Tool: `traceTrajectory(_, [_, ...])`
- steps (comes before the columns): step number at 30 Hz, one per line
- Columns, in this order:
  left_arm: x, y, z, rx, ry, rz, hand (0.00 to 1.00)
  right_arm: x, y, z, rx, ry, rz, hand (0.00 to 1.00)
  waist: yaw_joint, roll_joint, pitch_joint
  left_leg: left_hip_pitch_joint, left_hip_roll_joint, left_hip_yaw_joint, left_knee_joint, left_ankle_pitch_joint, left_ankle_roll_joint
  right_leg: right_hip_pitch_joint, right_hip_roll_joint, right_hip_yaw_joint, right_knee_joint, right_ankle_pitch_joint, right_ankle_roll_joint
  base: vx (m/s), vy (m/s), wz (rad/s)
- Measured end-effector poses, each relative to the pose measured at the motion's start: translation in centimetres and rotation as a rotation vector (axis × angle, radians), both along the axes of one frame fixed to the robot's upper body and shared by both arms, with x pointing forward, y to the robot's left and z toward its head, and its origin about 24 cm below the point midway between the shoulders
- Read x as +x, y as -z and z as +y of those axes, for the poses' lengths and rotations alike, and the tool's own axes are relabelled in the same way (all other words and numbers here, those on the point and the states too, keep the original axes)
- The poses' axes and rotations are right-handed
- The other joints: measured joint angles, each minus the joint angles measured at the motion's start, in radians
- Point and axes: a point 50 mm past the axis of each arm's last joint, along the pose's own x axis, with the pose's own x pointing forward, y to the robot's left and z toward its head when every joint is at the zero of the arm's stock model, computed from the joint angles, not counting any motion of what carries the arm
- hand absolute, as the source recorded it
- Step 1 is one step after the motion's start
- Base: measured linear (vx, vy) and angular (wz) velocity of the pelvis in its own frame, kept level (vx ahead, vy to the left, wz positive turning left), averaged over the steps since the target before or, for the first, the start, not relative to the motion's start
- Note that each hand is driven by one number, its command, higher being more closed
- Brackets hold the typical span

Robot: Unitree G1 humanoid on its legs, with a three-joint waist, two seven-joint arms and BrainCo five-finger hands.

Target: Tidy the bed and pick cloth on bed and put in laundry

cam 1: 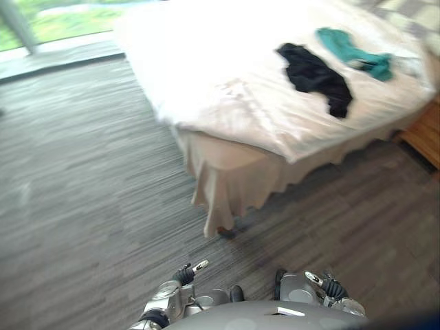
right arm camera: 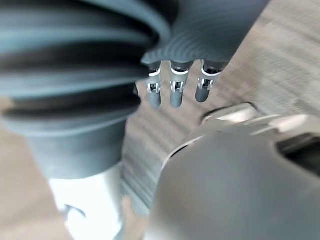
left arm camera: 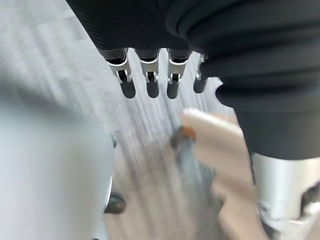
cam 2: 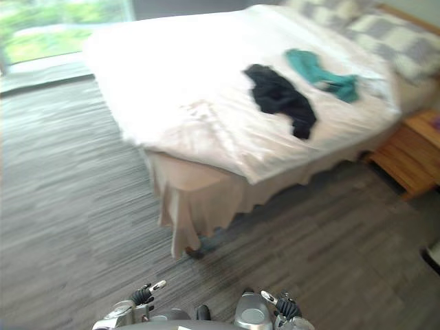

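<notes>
The black cloth [cam 1: 316, 77] lies on the bed [cam 1: 206, 69] at 1 o'clock, well apart from both hands, long axis 10-to-4 o'clock; the teal cloth [cam 1: 354, 51] is just beyond. The left hand [left arm camera: 150, 82] and right hand [right arm camera: 175, 92] hang empty, fingers straight and apart; the right seems nearer.

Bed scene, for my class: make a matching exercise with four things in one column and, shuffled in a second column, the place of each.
Things
1 black cloth
2 teal cloth
3 nightstand
4 pillows

Places
a on the floor beside the bed
b at the bed's head end
c on the white cover, closer to the pillows
d on the white cover, farther from the pillows

Pairs: 1-d, 2-c, 3-a, 4-b
</notes>
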Motion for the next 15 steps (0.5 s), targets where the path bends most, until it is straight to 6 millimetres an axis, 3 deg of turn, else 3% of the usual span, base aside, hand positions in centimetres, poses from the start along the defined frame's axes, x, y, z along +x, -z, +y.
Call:
traceTrajectory(2, [-0.8,0.1,0.6,0.008,-0.031,0.020,0.00,0.7,-0.1,0.4,0.018,0.007,-0.019,0.00,0.004,-0.008,-0.005,0.036,0.004,-0.030,0.001,-0.015,-0.026,-0.001,0.038,0.005,-0.058,0.117,-0.035,0.44,-0.186,1.08])
traceTrajectory(3, [-1.3,0.1,1.4,0.017,-0.062,0.028,0.00,1.3,-0.1,1.0,0.042,-0.001,-0.034,0.00,0.011,-0.035,-0.024,0.047,-0.009,-0.052,0.014,-0.030,-0.051,0.001,0.062,-0.012,-0.114,0.215,-0.091,0.34,-0.192,0.39])
traceTrajectory(4, [-1.4,0.1,1.3,0.012,-0.080,0.029,0.00,1.7,-0.2,1.2,0.053,-0.009,-0.043,0.00,0.020,-0.037,-0.037,0.047,-0.005,-0.053,0.030,-0.040,-0.066,0.015,0.064,-0.032,-0.122,0.199,-0.111,0.49,-0.240,0.11])
traceTrajectory(5, [-1.3,0.1,1.2,0.007,-0.082,0.025,0.00,3.2,-0.5,1.6,0.069,-0.044,-0.077,0.00,0.044,-0.029,-0.048,0.016,0.002,-0.053,0.122,-0.059,-0.105,0.062,0.059,-0.028,-0.189,0.217,-0.128,0.40,-0.209,-0.06])
traceTrajectory(6, [-1.3,0.1,1.3,-0.003,-0.095,0.014,0.00,4.5,-0.9,2.2,0.088,-0.088,-0.108,0.00,0.051,-0.038,-0.042,-0.018,0.006,-0.036,0.170,-0.095,-0.091,0.102,0.042,-0.030,-0.231,0.220,-0.126,0.36,-0.192,0.03])
traceTrajectory(7, [-1.4,0.1,1.1,-0.009,-0.096,0.013,0.00,4.7,-0.8,2.4,0.102,-0.099,-0.104,0.00,0.050,-0.029,-0.044,-0.003,0.033,-0.019,0.106,-0.101,-0.099,0.126,0.041,-0.034,-0.249,0.220,-0.126,0.16,-0.132,0.21])
traceTrajectory(8, [-1.6,0.1,1.0,-0.013,-0.089,0.015,0.00,4.6,-0.8,2.4,0.107,-0.105,-0.102,0.00,0.049,-0.020,-0.046,0.005,0.056,-0.013,0.041,-0.083,-0.118,0.147,0.044,-0.042,-0.264,0.219,-0.124,0.14,-0.106,0.33])
traceTrajectory(9, [-1.8,0.2,0.7,-0.020,-0.078,0.019,0.00,4.3,-0.7,2.4,0.112,-0.117,-0.085,0.00,0.044,0.005,-0.048,0.015,0.105,0.029,-0.022,-0.003,-0.116,0.183,0.061,-0.056,-0.291,0.212,-0.114,0.13,-0.086,0.28])
traceTrajectory(10, [-2.0,0.3,0.6,-0.022,-0.087,0.015,0.00,3.8,-0.3,2.9,0.134,-0.144,-0.052,0.00,0.049,0.013,-0.056,0.026,0.103,0.031,-0.015,-0.002,-0.111,0.204,0.061,-0.056,-0.303,0.207,-0.108,0.12,-0.064,0.21])
traceTrajectory(13, [-1.6,0.1,1.0,0.011,-0.048,-0.004,0.00,3.2,-0.1,3.1,0.149,-0.145,-0.020,0.00,0.043,0.001,-0.052,-0.027,0.112,0.055,0.098,-0.057,-0.126,0.212,0.051,-0.086,-0.292,0.171,-0.102,0.05,-0.026,0.15])
traceTrajectory(15, [-1.2,0.0,1.2,0.019,-0.030,-0.011,0.00,2.4,0.2,2.9,0.141,-0.120,0.011,0.00,0.033,-0.014,-0.043,-0.052,0.113,0.085,0.164,-0.056,-0.133,0.229,0.044,-0.110,-0.281,0.153,-0.097,0.01,-0.020,0.40])
